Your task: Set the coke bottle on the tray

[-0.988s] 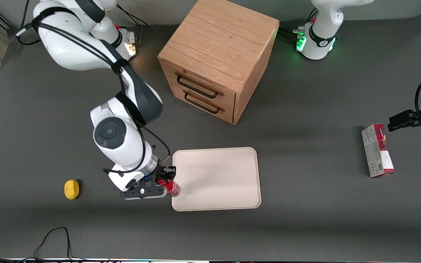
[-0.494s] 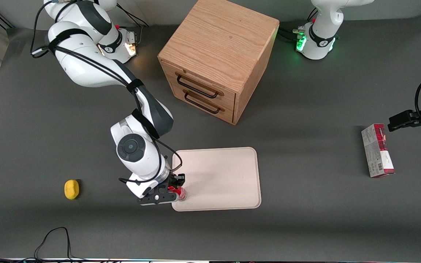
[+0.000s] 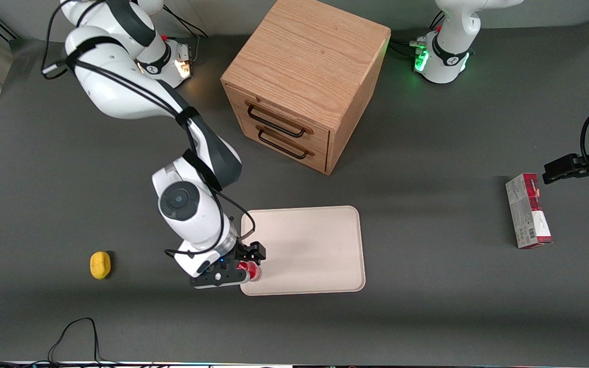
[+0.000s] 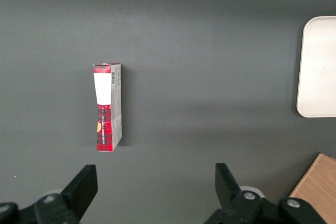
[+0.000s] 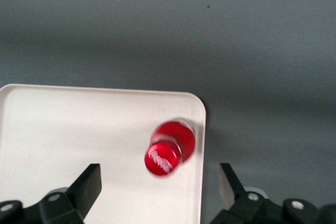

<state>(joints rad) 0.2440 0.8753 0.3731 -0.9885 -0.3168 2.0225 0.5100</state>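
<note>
Front view, working arm's end of the table: small yellow object [image 3: 100, 265], possibly a lemon, resting on the dark tabletop [image 3: 427, 306], well apart from all else; untouched and no part of the task.

Next across: gripper [image 3: 250, 265] positioned low over the tray [image 3: 315, 245], at the tray corner nearest the front camera on the working arm's side. Fingers [image 5: 86, 184] spread wide in the right wrist view, standing clear of the bottle on either side with visible gaps; nothing held.

Coke bottle [image 3: 250, 271] found upright on the tray floor, inside the raised rim, just beside that corner. Confirmed in the right wrist view: red cap of the coke bottle [image 5: 169, 148] seen from above, base resting on the cream tray [image 5: 79, 129], near the rim but not on it.

Farther from the front camera: wooden drawer cabinet [image 3: 304, 76], both drawers shut. Toward the parked arm's end: red-and-grey carton [image 3: 528, 210] lying flat on the table, also shown in the left wrist view [image 4: 107, 107].

Assessment: placement judged essentially complete, with bottle delivered, standing and released. Remaining: lifting the gripper straight up and clear without brushing the cap. Noted risk: bottle close to the rim and small in footprint, so any sideways contact on withdrawal likely to tip it.
</note>
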